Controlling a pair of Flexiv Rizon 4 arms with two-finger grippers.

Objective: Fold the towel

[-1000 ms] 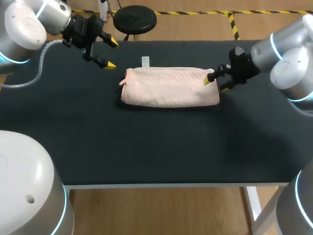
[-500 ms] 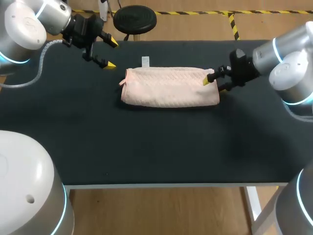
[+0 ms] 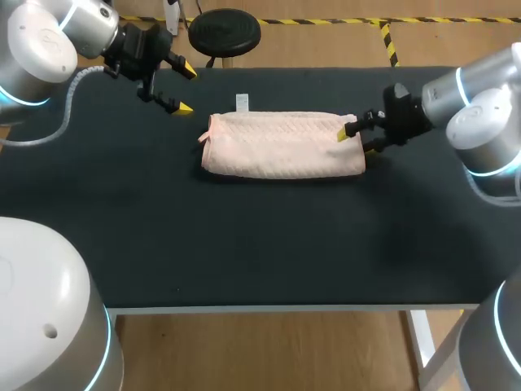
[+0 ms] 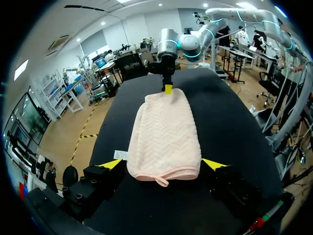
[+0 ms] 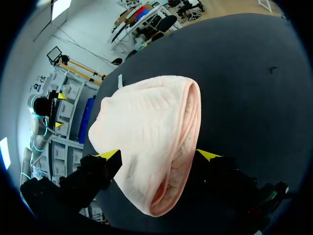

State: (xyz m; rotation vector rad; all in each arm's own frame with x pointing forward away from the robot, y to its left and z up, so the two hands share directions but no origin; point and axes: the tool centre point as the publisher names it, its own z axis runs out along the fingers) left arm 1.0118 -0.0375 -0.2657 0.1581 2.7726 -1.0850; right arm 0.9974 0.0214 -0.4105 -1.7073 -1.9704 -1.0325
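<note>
A pink towel [image 3: 281,145], folded into a long band, lies flat on the black table [image 3: 260,236]. My right gripper [image 3: 356,142] is open at the towel's right end, and that end lies between its spread yellow fingertips. The right wrist view shows the towel [image 5: 146,132] filling the gap of the right gripper [image 5: 159,155]. My left gripper [image 3: 186,90] hangs open above the table, up and left of the towel's left end and apart from it. From the left wrist, the towel [image 4: 164,134] stretches away ahead of the left gripper [image 4: 162,165].
A small white tag [image 3: 242,101] lies on the table just behind the towel, near its left end. The table's front edge [image 3: 285,308] runs well in front of the towel.
My right gripper has edged slightly left, further over the towel's right end. The left arm and the towel have not moved.
</note>
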